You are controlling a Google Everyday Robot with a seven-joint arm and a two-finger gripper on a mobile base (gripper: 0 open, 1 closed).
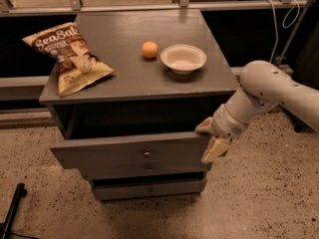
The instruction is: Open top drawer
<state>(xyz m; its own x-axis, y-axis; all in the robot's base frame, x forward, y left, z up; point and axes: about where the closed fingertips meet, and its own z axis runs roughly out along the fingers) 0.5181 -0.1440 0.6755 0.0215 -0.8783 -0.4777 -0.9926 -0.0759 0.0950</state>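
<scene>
- Starting at the far left, I see a black bar (12,209) slanting across the speckled floor (269,203) by the lower corner.
- On the left end of the grey tabletop (124,26) lies a chip bag (70,56), with its upper corner hanging over the tabletop's edge.
- Below the tabletop, the top drawer (109,154) stands partly pulled out. A dark gap shows above its front, and that front sits forward of the two lower drawers.
- Its small round knob (146,154) sits at the centre of the front, with nothing touching it.
- The middle drawer (169,171) is mostly tucked under the top one, and the bottom drawer (149,188) stands slightly open beneath it.
- Back on the tabletop, right of centre, an orange (149,50) sits just beside a white bowl (183,59), without touching it.
- My end effector (208,141) is at the right end of the top drawer's front, touching its upper corner and well away from the knob. It is not clamped there yet, but still partly open.
- The white arm (269,91) reaches in from the right edge, and a pale cable (273,24) hangs behind it.
</scene>
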